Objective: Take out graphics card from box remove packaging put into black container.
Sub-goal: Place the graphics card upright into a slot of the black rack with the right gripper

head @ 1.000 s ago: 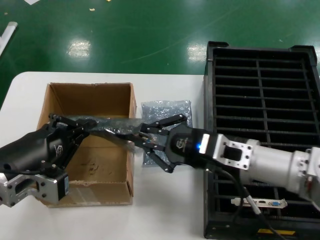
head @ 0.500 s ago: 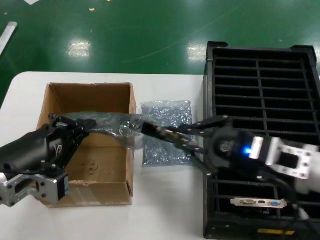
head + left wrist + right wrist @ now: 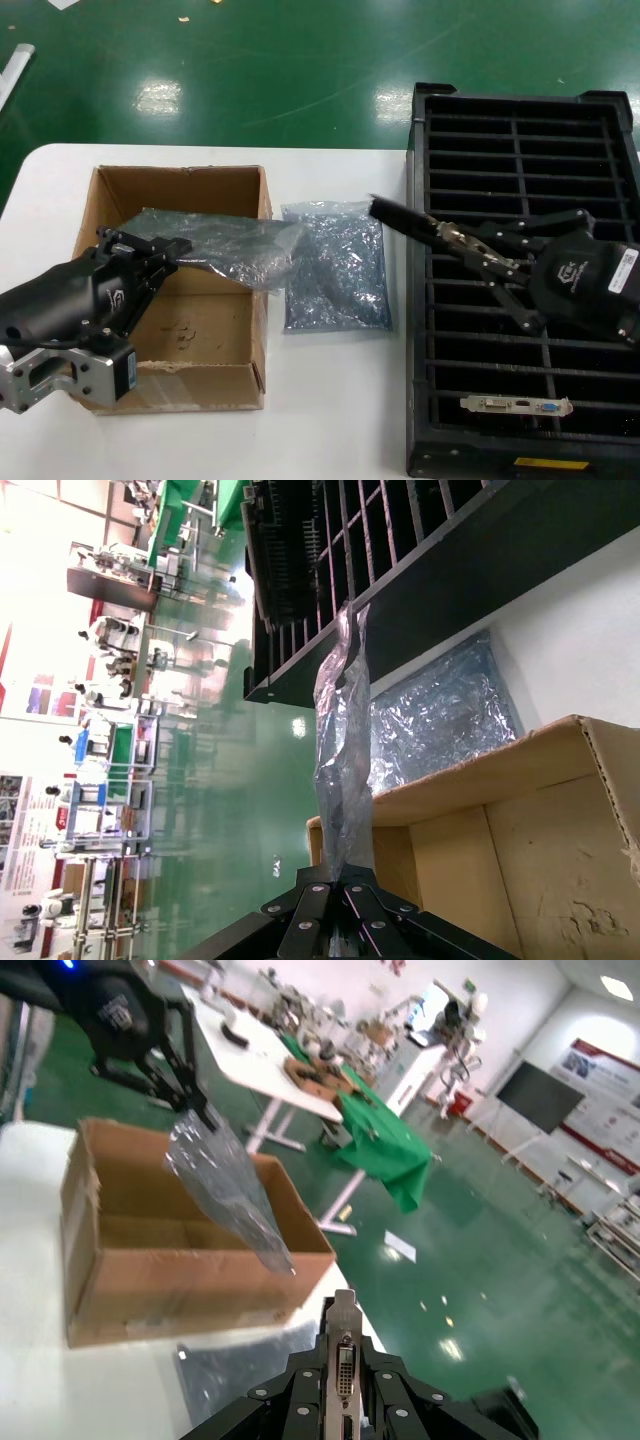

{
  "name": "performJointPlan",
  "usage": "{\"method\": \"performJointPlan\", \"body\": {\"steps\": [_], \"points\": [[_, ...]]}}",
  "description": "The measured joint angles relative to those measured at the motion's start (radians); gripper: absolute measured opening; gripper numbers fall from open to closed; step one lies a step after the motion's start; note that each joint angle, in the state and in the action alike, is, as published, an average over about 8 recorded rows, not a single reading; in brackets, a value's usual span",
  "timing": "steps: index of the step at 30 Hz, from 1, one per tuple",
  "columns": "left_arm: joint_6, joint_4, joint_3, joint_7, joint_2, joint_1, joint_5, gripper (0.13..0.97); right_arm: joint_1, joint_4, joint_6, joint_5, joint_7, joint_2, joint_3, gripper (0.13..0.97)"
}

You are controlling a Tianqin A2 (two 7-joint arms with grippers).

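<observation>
- We see the graphics card, dark and narrow, clamped in the right claw above the black container, which holds another card.
- Our left claw pinches the crinkly packaging over the box.
- A second bag lies on the white surface; the floor is green.

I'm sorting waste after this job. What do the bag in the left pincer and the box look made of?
The bag held by the left pincer looks like thin translucent plastic film, grey-blue and shiny: it crinkles and glints. The box looks like brown corrugated cardboard, matte, with scuffed walls and apparently clear tape along its near edge.
</observation>
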State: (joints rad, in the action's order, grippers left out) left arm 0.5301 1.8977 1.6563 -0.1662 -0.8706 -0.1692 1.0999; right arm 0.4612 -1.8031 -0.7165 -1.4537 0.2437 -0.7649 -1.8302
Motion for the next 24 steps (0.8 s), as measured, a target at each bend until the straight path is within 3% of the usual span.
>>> {"method": "performJointPlan", "body": {"steps": [7,17,24], "points": [[0.000,0.000,0.000,0.000,0.000,0.000,0.000,0.138,0.000,-0.012,0.005,0.084,0.074,-0.002,0.001,0.184],[0.000,0.000,0.000,0.000,0.000,0.000,0.000,0.138,0.009,-0.010,0.003,0.096,0.079,0.003,-0.004,0.184],[0.000,0.000,0.000,0.000,0.000,0.000,0.000,0.138,0.147,0.047,-0.076,0.134,0.081,0.031,-0.059,0.184]]}}
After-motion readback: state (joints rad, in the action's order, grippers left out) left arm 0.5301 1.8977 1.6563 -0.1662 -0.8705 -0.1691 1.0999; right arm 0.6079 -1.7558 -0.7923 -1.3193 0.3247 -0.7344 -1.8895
